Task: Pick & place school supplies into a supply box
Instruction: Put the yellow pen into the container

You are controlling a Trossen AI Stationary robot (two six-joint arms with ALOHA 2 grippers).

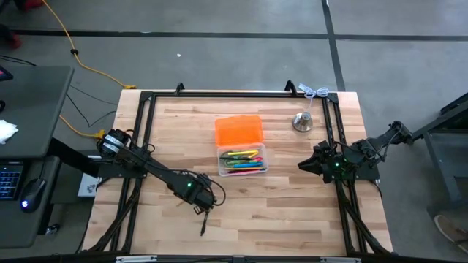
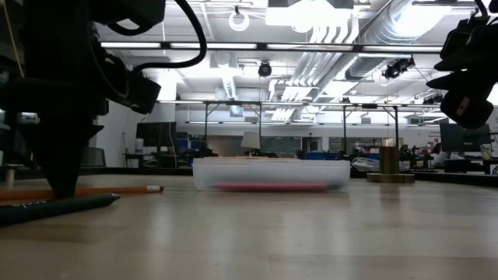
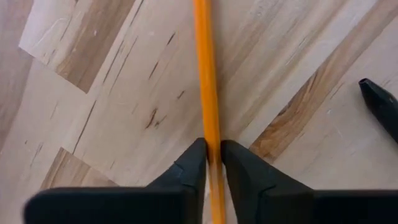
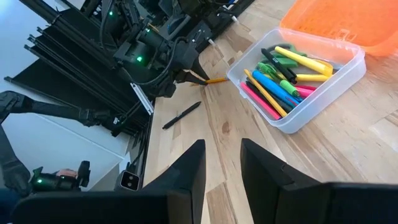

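At seven o'clock of the supply box [image 1: 243, 159], the left gripper [image 3: 213, 163] pinches an orange pencil [image 3: 207, 93] against the table [image 1: 292, 212].
Left arm reaches low, fingers pointing down; right gripper [image 4: 222, 163] hovers at three o'clock, jaws apart; a black pen [image 4: 181, 116] lies near the pencil.

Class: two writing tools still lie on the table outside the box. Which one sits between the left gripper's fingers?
The orange pencil, pinched between the left gripper fingers; the black pen lies untouched beside it.

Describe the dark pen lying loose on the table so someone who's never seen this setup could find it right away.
Start at the clear plastic box with the orange lid mid-table, then go to the left gripper near the front edge. Just beyond its fingers lies a slim dark pen. Unlike the orange pencil between those fingers, it is black and untouched.
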